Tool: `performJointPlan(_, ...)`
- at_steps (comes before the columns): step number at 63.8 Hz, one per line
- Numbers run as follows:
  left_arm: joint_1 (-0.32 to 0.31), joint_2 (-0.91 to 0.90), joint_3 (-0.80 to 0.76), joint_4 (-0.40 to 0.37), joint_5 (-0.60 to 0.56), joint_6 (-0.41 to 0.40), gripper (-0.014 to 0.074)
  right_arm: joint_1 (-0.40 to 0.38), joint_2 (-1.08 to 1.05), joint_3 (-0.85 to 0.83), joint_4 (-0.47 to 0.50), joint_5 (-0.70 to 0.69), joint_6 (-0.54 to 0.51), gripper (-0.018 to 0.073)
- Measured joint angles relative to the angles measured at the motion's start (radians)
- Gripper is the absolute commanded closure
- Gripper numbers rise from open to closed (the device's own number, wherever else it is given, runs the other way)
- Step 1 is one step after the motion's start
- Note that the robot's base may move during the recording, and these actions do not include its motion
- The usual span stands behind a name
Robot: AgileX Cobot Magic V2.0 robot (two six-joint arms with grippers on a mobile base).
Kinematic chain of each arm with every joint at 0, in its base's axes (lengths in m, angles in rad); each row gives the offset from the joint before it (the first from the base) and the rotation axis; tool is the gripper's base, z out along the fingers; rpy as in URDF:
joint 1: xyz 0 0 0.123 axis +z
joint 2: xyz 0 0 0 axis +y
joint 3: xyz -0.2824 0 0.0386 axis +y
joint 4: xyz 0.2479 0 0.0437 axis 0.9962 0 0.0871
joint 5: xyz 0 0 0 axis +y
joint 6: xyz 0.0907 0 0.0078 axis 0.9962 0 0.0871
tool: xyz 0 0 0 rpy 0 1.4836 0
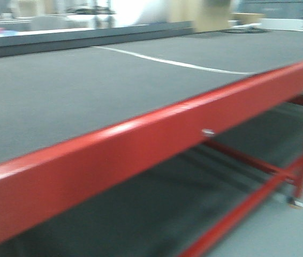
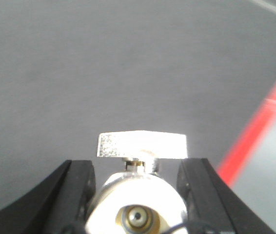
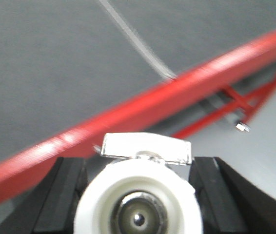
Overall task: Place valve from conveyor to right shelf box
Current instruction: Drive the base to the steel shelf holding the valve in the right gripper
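Valve (image 2: pixel 138 197) sits clamped in the left hand (image 2: pixel 138 168) over the conveyor (image 2: pixel 79 73), red rail (image 2: pixel 260 126) at 3 o'clock. A second valve (image 3: pixel 138 200) is gripped by the right hand (image 3: pixel 139 168) above the rail, conveyor at 11 o'clock, floor (image 3: pixel 267 161) at 4 o'clock.

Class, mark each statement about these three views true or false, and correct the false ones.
1. The conveyor has a red rail along its edge. True.
2. The left gripper is empty. False: it is shut on a valve.
3. A pale line crosses the conveyor. True.
4. The conveyor's surface is green. False: it is dark grey.
5. The right gripper grips a second valve. True.
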Motion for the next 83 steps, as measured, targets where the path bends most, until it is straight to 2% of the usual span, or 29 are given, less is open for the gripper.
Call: performJointPlan(83,0.0,0.0,0.0,-0.004,0.0,-0.002,0.0707,0.0,0.0,0.0,0.0,0.0,0.0,0.0712)
